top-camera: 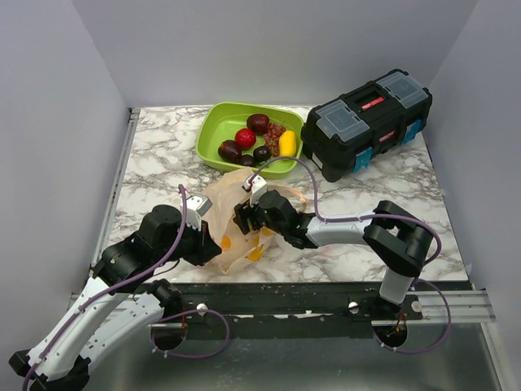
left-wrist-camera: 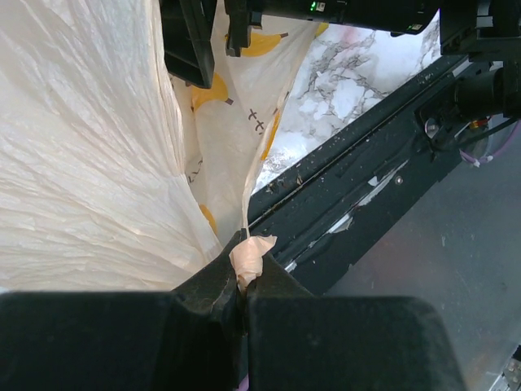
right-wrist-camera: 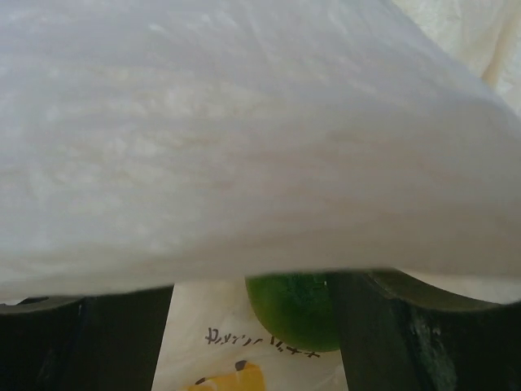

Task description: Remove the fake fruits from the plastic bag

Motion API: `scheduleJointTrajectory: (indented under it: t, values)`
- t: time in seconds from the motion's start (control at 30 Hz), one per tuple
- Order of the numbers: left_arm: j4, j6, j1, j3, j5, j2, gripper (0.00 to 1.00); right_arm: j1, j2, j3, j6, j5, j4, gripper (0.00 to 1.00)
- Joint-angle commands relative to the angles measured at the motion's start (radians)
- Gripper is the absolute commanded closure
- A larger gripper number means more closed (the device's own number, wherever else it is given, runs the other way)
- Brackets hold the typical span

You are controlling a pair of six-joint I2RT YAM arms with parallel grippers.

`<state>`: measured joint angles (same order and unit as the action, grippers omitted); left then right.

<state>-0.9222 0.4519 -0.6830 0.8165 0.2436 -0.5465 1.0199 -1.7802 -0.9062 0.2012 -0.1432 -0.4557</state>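
Left gripper (left-wrist-camera: 242,281): pressed together, pinching a fold of the thin, crinkly, pale-orange plastic bag (top-camera: 221,204), which lies mid-frame on the marble desk (top-camera: 155,163).

Right gripper (top-camera: 248,213): pushed into the bag's mouth, jaws spread either side of a round glossy green fruit (right-wrist-camera: 293,314). I judge it not yet gripped.

Progress: several glossy toy fruits (top-camera: 259,138), dark purple, red, yellow and a grape bunch, already sit in the lime-green plastic tray (top-camera: 213,122) at upper centre. At least the green one remains inside. I cannot see whether the bag holds anything else.
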Motion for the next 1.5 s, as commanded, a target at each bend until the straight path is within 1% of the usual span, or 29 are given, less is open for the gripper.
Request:
scheduleJointTrajectory:
  t: [0.0,0.13,0.47,0.6,0.7,0.73,0.83,0.93,1.03,1.13,1.27,1.43,1.47]
  values:
    - [-0.007,-0.006,-0.004,-0.002,-0.01,0.005,1.0,0.003,-0.022,-0.015,-0.012,-0.149,0.043,0.24]
    - [-0.006,-0.007,-0.004,-0.002,-0.009,-0.005,1.0,0.004,-0.059,-0.042,-0.04,-0.193,0.09,0.22]
    - [-0.006,-0.008,-0.005,-0.001,-0.009,-0.012,1.0,0.005,-0.091,-0.04,-0.027,-0.198,0.102,0.21]
    - [-0.007,-0.01,-0.005,0.0,-0.004,-0.032,1.0,0.005,-0.089,-0.037,-0.02,-0.198,0.074,0.23]
    - [-0.007,-0.009,-0.005,0.0,-0.008,-0.029,1.0,0.006,-0.081,-0.032,-0.016,-0.193,0.05,0.27]
    - [-0.007,-0.007,-0.004,0.0,-0.01,-0.025,1.0,0.006,-0.079,-0.03,-0.015,-0.196,0.033,0.29]
    - [-0.007,-0.004,-0.004,-0.003,-0.015,-0.011,1.0,0.006,-0.073,-0.037,-0.015,-0.196,0.032,0.45]
    - [-0.006,-0.002,-0.004,-0.004,-0.018,0.0,1.0,0.006,-0.038,-0.026,-0.005,-0.173,0.032,0.56]
    - [-0.007,-0.004,-0.005,-0.002,-0.017,-0.009,1.0,0.006,0.01,-0.003,0.0,-0.123,0.031,0.68]
    - [-0.007,-0.004,-0.004,-0.002,-0.016,-0.016,1.0,0.006,0.047,0.001,0.021,-0.034,0.051,0.79]
    - [-0.009,-0.002,-0.005,-0.002,-0.021,-0.012,1.0,0.006,0.101,0.029,0.073,0.114,0.022,0.9]
    - [-0.007,-0.001,-0.004,-0.002,-0.024,-0.013,1.0,0.005,0.153,0.083,0.129,0.288,-0.057,0.99]
    - [-0.009,-0.002,-0.005,-0.001,-0.023,-0.018,1.0,0.006,0.16,0.086,0.127,0.31,-0.062,0.99]
